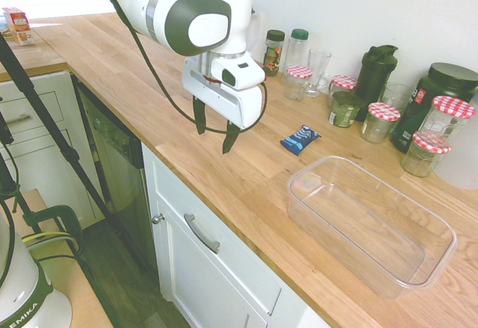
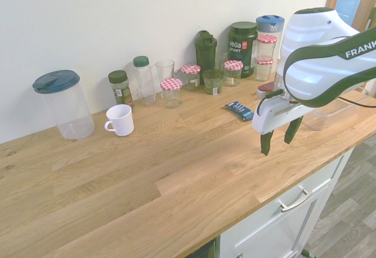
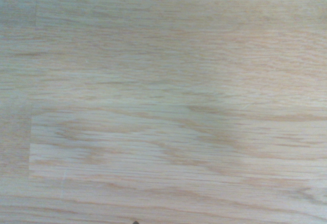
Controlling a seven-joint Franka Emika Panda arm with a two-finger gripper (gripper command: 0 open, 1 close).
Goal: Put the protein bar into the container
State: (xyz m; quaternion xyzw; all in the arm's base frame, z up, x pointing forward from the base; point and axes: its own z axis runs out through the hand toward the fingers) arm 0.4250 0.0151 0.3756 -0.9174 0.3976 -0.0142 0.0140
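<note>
Taken as the first exterior view shows it, the white arm (image 1: 205,22) reaches in from the far left, and its jaws hang above the wooden bench (image 1: 224,160), pointing down. The jaws stand wide apart, with nothing between the 2 fingers (image 1: 230,139). The protein bar (image 1: 300,140), in its dark blue wrapper with light blue and white marks, lies flat on the bench, to the right of the jaws and well short of the wall. It is outside the container (image 1: 340,246), the large clear tub, which stands on the bench to the near right of the bar, apart from it.

Behind the bar and the tub, along the wall, are 5 glass jars (image 1: 381,124) with red-checked lids; 1 of them sits atop another at the right. Among them stand a dark green shaker (image 1: 375,74), a small green glass (image 1: 344,110) and a big dark tub (image 1: 435,102). Farther left come a clear glass mug (image 1: 317,70), a green-capped bottle (image 1: 296,53) and a dark-lidded jar (image 1: 273,53).

The second exterior view also shows 1 white mug (image 2: 120,120) and a blue-lidded pitcher (image 2: 71,108) on the bench. The wrist view has only blurred wood grain.
</note>
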